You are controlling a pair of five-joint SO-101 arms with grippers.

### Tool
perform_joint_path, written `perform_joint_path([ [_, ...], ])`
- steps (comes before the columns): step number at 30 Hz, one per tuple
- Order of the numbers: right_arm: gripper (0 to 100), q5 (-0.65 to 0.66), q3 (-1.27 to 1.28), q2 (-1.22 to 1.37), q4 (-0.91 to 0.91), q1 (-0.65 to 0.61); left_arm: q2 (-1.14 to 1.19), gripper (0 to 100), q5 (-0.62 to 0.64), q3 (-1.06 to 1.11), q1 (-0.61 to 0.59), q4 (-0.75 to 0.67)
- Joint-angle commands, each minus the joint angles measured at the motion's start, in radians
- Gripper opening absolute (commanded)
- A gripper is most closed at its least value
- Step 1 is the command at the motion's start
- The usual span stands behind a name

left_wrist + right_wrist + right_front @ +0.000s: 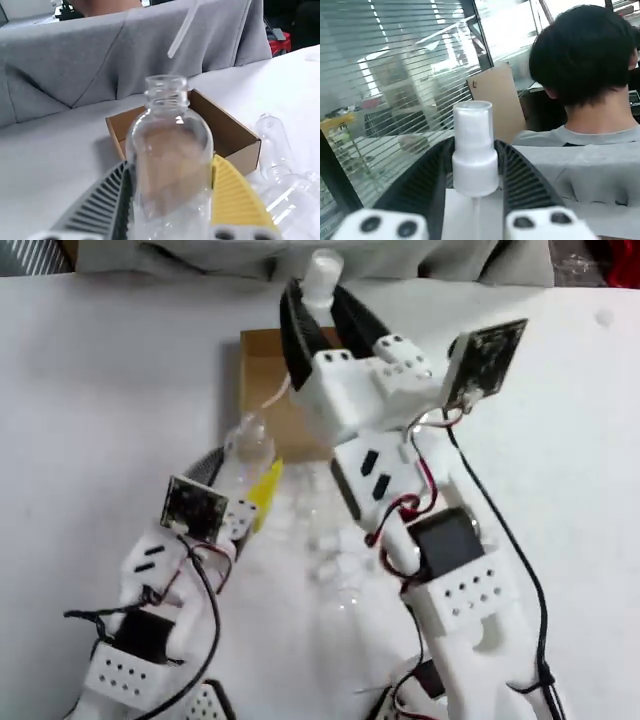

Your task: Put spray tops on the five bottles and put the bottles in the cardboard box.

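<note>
Left tool (170, 172) is clamped on a clear bottle (169, 150), upright, neck open, just in front of the cardboard box (227, 131). Right tool (317, 295) is closed around a spray top (473, 127), held high above the box, with its dip tube (182, 27) hanging down toward the neck.

Risks:
- The tube end sits above the neck and looks slightly off to one side. If it comes down like that, it likely catches the rim and bends instead of entering.
- The tube is thin and flexible, so any sway in the arm throws off the aim.
- The bottle is smooth and round. Pressing or twisting the cap could spin or tilt it between the fingers.
- Loose bottles (330, 555) lie on the surface (100, 390) right beside the left arm, so a sweep could send them rolling.

Hard to tell:
- Bottle base and lower finger contact are cut off in the left wrist view.
- The right arm covers much of the box in the high view, and the held bottle blocks part of it in the wrist view, so its contents are unconfirmed.
- The loose bottles are clear on white and overlapping, so their count is unclear.
</note>
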Motion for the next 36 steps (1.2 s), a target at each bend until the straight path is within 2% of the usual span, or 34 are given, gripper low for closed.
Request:
perform_joint_path([
  [1,1.6,0.003,0.006,-0.018,-0.070,-0.007,-0.071,2,0.009,0.006,0.007,-0.032],
  [6,1.6,0.011,-0.009,-0.028,-0.062,-0.012,-0.127,2,0.009,0.046,0.007,-0.032],
  [14,1.6,0.078,-0.153,-0.028,0.148,-0.137,-0.137,2,0.009,0.051,0.007,-0.032],
  [23,1.6,0.080,-0.160,-0.022,0.145,-0.085,-0.137,2,0.009,0.052,0.007,-0.029],
  [36,1.6,0.080,-0.081,-0.016,0.116,-0.087,-0.137,2,0.009,0.052,0.005,-0.028],
])
